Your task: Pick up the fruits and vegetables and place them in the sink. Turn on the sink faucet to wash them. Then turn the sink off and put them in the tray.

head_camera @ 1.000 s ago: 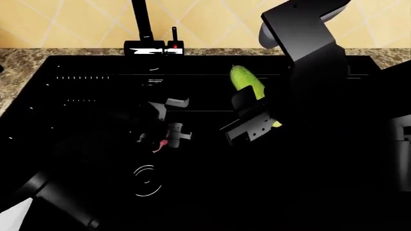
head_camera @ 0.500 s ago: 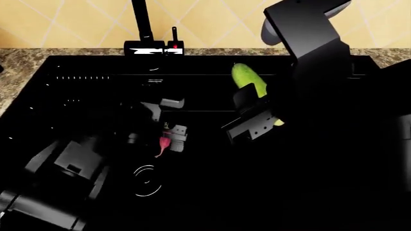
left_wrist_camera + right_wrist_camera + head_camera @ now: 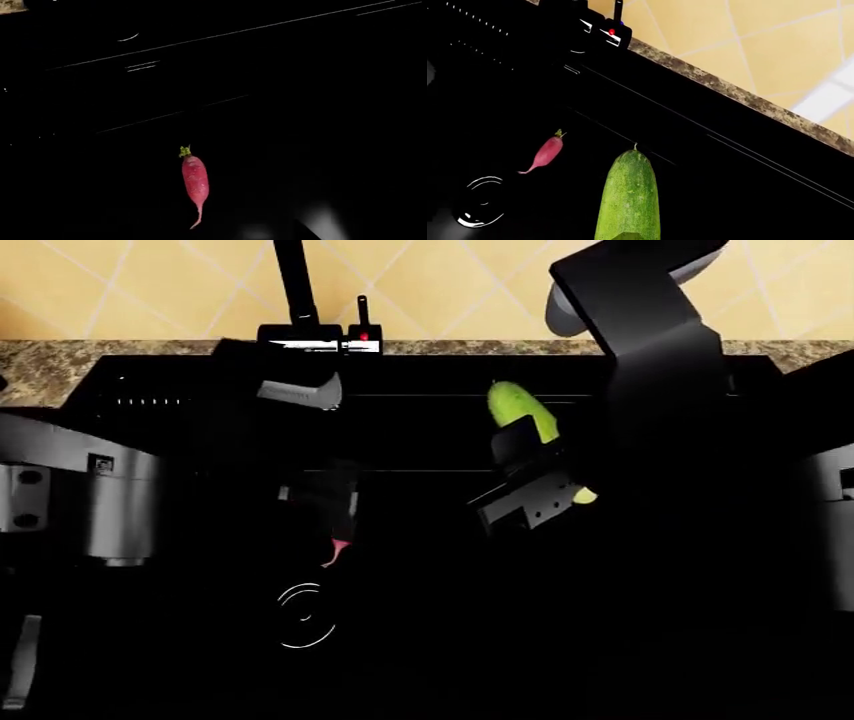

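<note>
Yellow tiles back the granite bench (image 3: 40, 365), where the black sink (image 3: 427, 640) holds the radish (image 3: 195, 181), lying loose on its floor near the drain ring (image 3: 482, 201). My right end effector (image 3: 534, 485) is clamped on the cucumber (image 3: 630, 192), held above the basin. My left end effector (image 3: 320, 502) hangs over the radish; I cannot tell its opening. Behind stands the faucet (image 3: 296, 290).
</note>
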You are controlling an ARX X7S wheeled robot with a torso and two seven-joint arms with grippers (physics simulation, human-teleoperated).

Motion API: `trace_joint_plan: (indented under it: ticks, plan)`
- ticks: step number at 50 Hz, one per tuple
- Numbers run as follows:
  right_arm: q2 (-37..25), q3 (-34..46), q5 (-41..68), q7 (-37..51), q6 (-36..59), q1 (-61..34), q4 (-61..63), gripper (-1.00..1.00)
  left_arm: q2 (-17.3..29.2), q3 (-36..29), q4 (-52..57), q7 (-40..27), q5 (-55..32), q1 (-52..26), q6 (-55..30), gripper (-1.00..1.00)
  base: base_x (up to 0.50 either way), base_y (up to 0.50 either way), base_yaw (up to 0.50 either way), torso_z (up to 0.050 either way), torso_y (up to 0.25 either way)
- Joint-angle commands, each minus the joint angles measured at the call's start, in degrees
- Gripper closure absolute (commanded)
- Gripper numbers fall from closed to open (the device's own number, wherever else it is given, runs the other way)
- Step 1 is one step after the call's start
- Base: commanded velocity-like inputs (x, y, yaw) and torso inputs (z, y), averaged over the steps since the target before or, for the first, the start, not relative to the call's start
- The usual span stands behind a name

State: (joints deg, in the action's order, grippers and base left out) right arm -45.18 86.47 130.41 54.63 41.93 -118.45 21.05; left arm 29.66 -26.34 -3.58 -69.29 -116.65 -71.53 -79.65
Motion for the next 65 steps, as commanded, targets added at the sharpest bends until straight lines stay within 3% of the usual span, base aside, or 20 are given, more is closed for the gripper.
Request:
trace_joint_plan:
  ticks: [1, 20, 35, 46, 65]
  plan:
    - [3.2, 0.5, -1.6, -4.5, 3.6, 0.3, -4.5, 1.0, 12.1, -1.3, 14.8, -16.4, -25.8, -4.9, 5.8, -1.0, 0.0, 0.0, 0.0, 0.0, 0.0]
    - [15.5, 1.7, -7.4, -15.8, 6.9, 5.2, -10.4, 1.0, 21.4, -2.4, 11.1, -15.8, -30.6, -15.0, 8.5, -1.0, 0.0, 0.0, 0.0, 0.0, 0.0]
    - [22.1, 3.2, -11.6, -18.9, 4.9, 11.0, -13.9, 1.0, 20.8, -5.2, 6.3, -14.6, -29.9, -20.5, 8.2, -1.0, 0.0, 0.0, 0.0, 0.0, 0.0]
    - [29.8, 6.5, -17.4, -23.4, 3.0, 17.0, -25.2, 1.0, 19.0, -7.5, 5.1, -13.6, -29.1, -22.8, 7.9, -1.0, 0.0, 0.0, 0.0, 0.0, 0.0]
    - [34.6, 10.2, -20.9, -24.7, 2.8, 22.4, -30.2, 1.0, 18.3, -9.4, 3.9, -11.4, -27.3, -23.5, 7.7, -1.0, 0.0, 0.0, 0.0, 0.0, 0.0]
